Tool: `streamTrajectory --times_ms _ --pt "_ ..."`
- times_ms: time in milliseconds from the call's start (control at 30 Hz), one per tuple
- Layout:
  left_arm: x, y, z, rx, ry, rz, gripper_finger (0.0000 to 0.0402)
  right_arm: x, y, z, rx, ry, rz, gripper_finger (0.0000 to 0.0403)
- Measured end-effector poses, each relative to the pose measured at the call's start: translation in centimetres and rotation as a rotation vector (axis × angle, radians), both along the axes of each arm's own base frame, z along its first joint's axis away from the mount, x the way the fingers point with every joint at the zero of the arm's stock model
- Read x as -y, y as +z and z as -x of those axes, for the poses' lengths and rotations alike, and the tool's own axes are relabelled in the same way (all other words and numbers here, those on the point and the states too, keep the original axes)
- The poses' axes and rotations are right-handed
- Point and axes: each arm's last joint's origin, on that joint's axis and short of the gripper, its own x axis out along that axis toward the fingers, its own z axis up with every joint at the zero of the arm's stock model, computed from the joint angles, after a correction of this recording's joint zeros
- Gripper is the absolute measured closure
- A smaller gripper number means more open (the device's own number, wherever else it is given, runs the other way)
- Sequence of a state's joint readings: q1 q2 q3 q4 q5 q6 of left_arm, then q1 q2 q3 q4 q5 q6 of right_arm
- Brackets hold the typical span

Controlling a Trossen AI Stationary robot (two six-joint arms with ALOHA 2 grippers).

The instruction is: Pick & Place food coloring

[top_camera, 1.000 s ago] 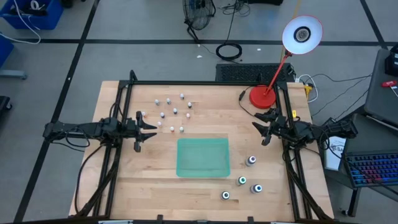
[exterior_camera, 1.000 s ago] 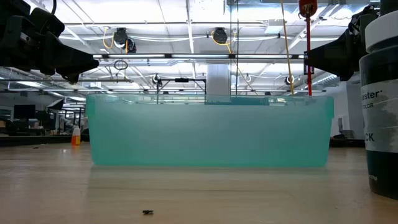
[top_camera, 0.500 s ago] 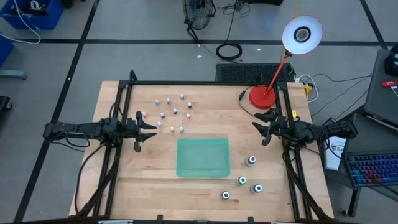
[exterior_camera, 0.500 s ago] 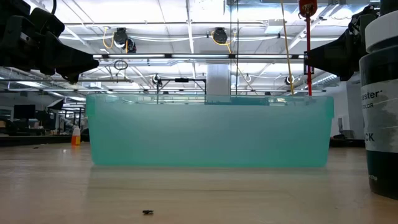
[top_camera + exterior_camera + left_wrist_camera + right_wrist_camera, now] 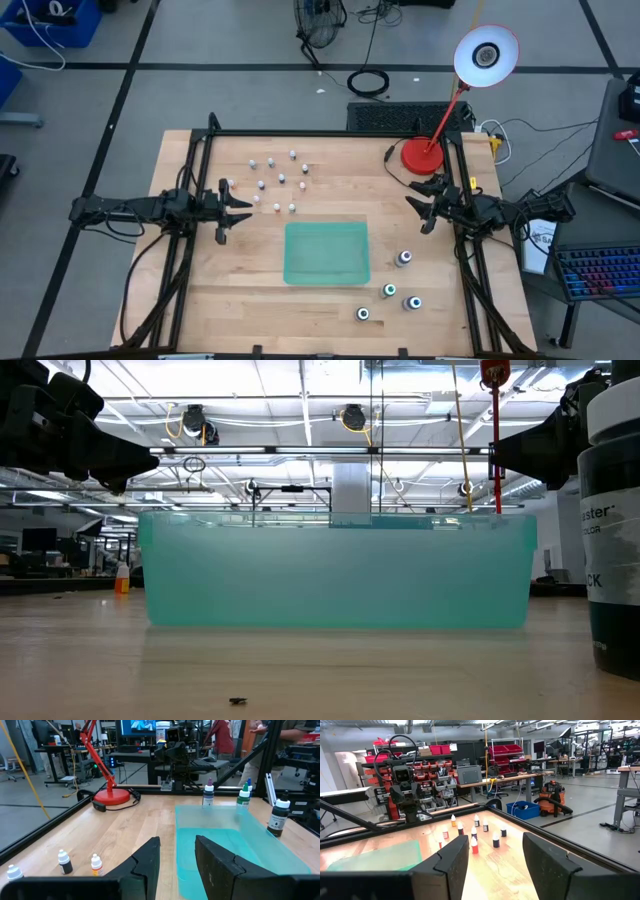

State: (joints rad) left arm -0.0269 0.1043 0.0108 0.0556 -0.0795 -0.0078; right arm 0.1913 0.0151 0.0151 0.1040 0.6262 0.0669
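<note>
Food coloring (image 5: 277, 183) in the high view stands as a scatter of tiny whitish bottles on the worktop (image 5: 330, 300) behind the green tray (image 5: 326, 252), with four larger bottles (image 5: 390, 291) beside the tray's front right corner; the left tool (image 5: 243, 205) hovers just left of the small scatter and the right tool (image 5: 418, 207) near the red lamp base (image 5: 422, 155), both parted, neither holding nor touching anything; this view shows both groups and both arms at once.

Low view: the tray's wall (image 5: 340, 570) fills the middle and hides the small bottles behind it; one large dark bottle (image 5: 612, 530) is cut off at the right edge, its label only partly readable; dark arm parts hang at the upper corners, the fingers hard to make out.

Left wrist view: the left tool's fingers (image 5: 150, 862) stand apart with nothing between them; four large bottles (image 5: 243, 796) show beyond the tray, a few small ones (image 5: 64, 861) close by.

Right wrist view: the right tool's fingers (image 5: 451, 865) are likewise released; small bottles (image 5: 474, 845) with coloured bodies cluster ahead, colours the high view does not give.
</note>
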Motion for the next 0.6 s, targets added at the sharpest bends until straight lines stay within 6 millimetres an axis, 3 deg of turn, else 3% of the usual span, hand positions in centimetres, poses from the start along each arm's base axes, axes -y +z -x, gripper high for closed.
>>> streamTrajectory --times_ms 600 --pt "0.0 0.0 0.0 0.0 0.0 0.0 0.0274 0.0 0.0 0.0 -0.001 0.0 0.0 0.0225"
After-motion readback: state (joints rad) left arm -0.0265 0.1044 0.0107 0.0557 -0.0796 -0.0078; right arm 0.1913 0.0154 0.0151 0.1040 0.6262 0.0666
